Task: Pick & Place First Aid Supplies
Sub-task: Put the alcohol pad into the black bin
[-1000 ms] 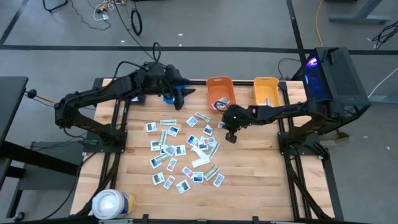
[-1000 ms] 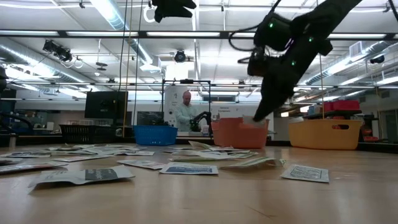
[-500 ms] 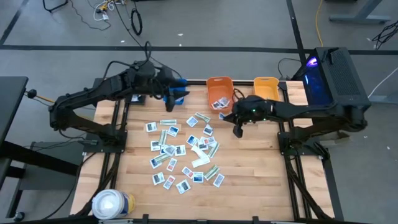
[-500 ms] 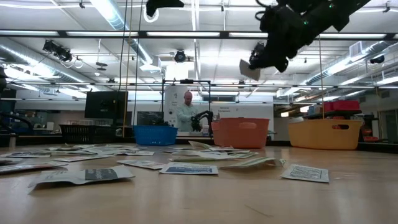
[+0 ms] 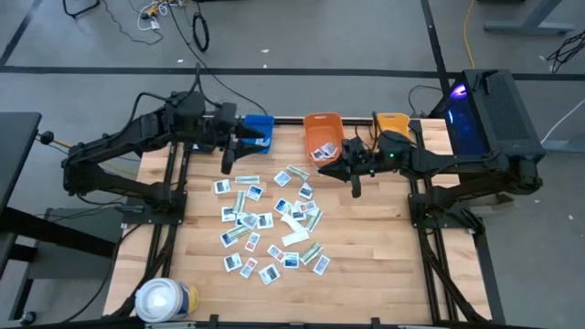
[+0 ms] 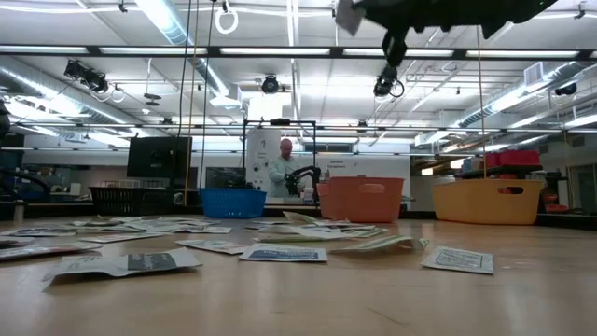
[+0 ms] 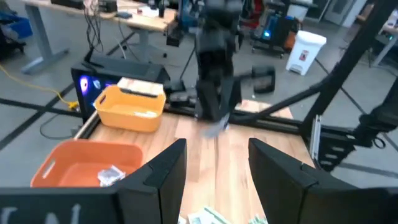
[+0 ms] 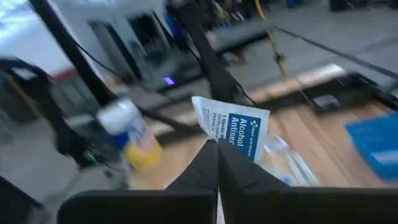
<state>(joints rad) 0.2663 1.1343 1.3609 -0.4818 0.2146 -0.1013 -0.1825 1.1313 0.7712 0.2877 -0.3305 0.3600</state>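
Many first aid supplies (image 5: 270, 219), small white packets with blue or red print, lie flat and scattered on the middle of the wooden table. My right gripper (image 5: 336, 167) hangs high above the table near the orange bin (image 5: 323, 135), shut on one white packet with blue print (image 8: 233, 127). The low view shows that packet (image 6: 348, 16) at its very top. My left gripper (image 5: 228, 153) hangs open beside the blue bin (image 5: 259, 132), and the left wrist view shows nothing between its fingers (image 7: 165, 174). My right gripper pinches the packet by one edge (image 8: 219, 139) between its two fingertips. The fingers lie about level and come from the table's right side. The packet sticks out past the fingertips, lifted well clear of the table.
Blue, orange and yellow bins (image 5: 391, 132) stand in a row along the far edge; the orange bin holds several packets (image 7: 112, 176). A large white-lidded tub (image 5: 164, 300) stands at the near left corner. Bare wood lies right of the packets.
My right gripper has risen from just above the table with the packet, tipping from pointing down to about level, and has gone toward the orange bin. My left gripper has drawn back from over the blue bin toward the table's left and gone up a little.
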